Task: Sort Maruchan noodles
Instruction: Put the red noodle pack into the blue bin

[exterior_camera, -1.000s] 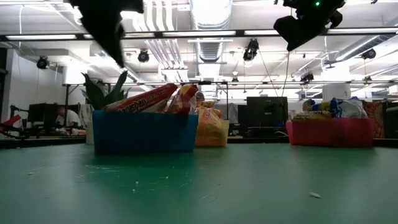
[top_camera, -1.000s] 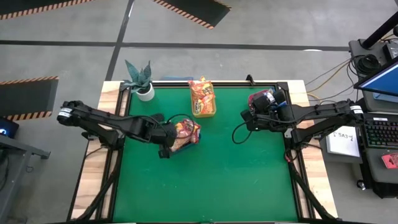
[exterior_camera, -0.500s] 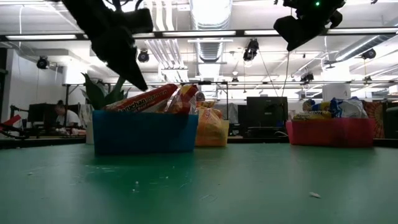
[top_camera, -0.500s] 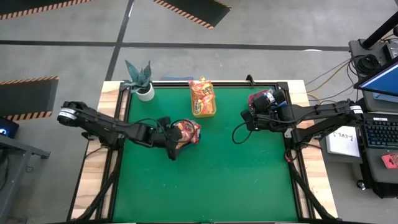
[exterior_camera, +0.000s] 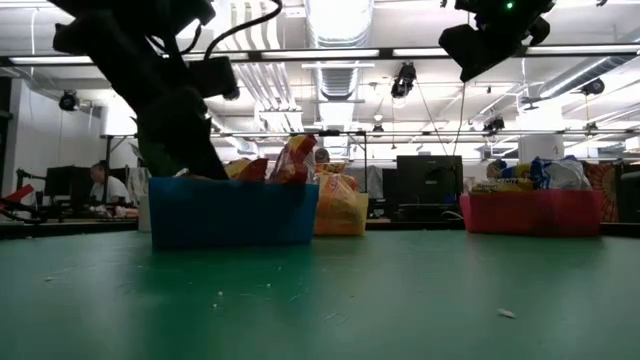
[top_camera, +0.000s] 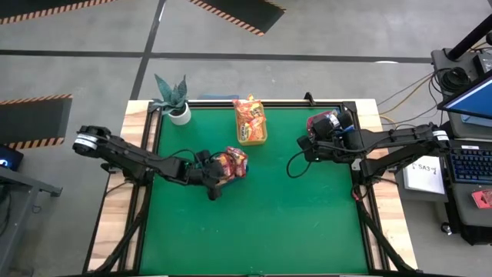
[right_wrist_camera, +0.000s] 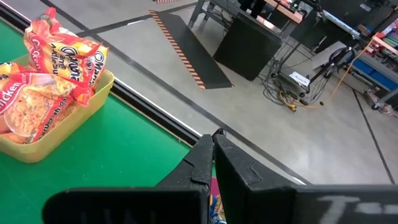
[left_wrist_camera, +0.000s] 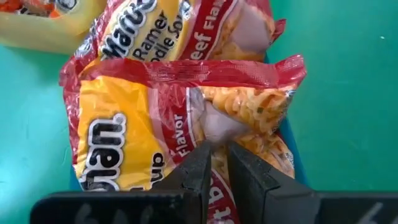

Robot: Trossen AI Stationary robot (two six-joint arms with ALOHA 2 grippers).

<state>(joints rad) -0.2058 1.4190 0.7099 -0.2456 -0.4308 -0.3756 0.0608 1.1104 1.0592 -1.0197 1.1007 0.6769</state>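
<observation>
Left wrist view: red-edged Maruchan noodles packets [left_wrist_camera: 180, 118] lying piled in blue bin [exterior_camera: 232, 212], mid-table. My left gripper [left_wrist_camera: 216, 163] pressing down on top packet, fingers [left_wrist_camera: 198, 169] nearly together, pinching wrapper fold. More orange packets [top_camera: 250, 117] sitting in yellow bin [top_camera: 254, 139] at far edge. My right gripper [right_wrist_camera: 212, 138] hanging closed above red bin [exterior_camera: 532, 213], holding nothing. Potted plant [top_camera: 174, 98] standing at far left corner.

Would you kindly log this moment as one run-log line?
left pincer: down in blue bin, closed on red-edged noodle packet | right pincer: shut, empty, waiting above red bin
</observation>
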